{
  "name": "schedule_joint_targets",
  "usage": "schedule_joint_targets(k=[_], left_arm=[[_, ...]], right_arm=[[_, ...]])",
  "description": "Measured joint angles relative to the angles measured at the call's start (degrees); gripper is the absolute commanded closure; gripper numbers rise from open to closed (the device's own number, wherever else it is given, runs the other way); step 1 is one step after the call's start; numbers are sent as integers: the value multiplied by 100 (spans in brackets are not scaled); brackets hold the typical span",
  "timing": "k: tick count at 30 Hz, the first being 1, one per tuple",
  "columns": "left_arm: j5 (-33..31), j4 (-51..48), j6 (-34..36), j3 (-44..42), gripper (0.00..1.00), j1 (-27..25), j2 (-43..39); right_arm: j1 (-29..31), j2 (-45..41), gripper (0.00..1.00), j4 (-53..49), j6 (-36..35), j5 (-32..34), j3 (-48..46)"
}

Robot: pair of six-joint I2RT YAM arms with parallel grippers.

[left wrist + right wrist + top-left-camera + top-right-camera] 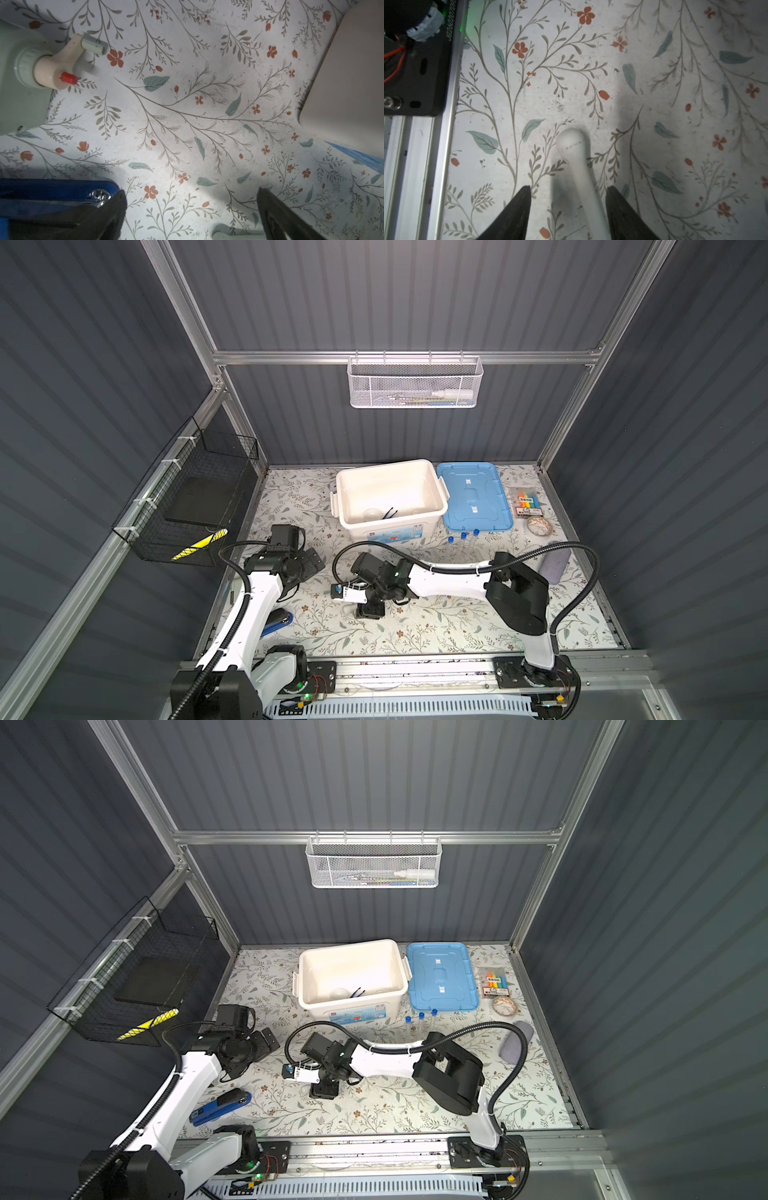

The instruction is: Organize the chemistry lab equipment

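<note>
Both top views were lit evenly from above: the floral bench (415, 635) read bright with only faint shadows, the grey walls (83, 364) were dim, and the frame uprights (183, 298) splayed outward toward the edges under the wide lens. In the left wrist view a bright pool lay mid-bench and the corners darkened, while the fingers (276, 212) of the left end effector (191, 191) were blurred black shapes. In the right wrist view the white pestle (577, 158) was soft and nearly overexposed, with a dark shadow beside it, and a green glow (466, 22) tinged one corner.
</note>
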Motion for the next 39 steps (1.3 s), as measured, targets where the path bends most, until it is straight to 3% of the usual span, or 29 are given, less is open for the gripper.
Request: schedule_joint_targets(k=[7, 14, 31, 39], left_arm=[[225, -4, -4, 42, 0, 0, -81], [328, -7, -4, 87, 0, 0, -221], [452, 2, -7, 387, 0, 0, 55], [481, 13, -7, 470, 0, 0, 175]], right_arm=[[2, 374, 43, 87, -28, 570, 299], [2, 538, 49, 39, -221, 748, 396], [-31, 560, 85, -85, -457, 660, 411], [-299, 133, 87, -125, -184, 516, 9]])
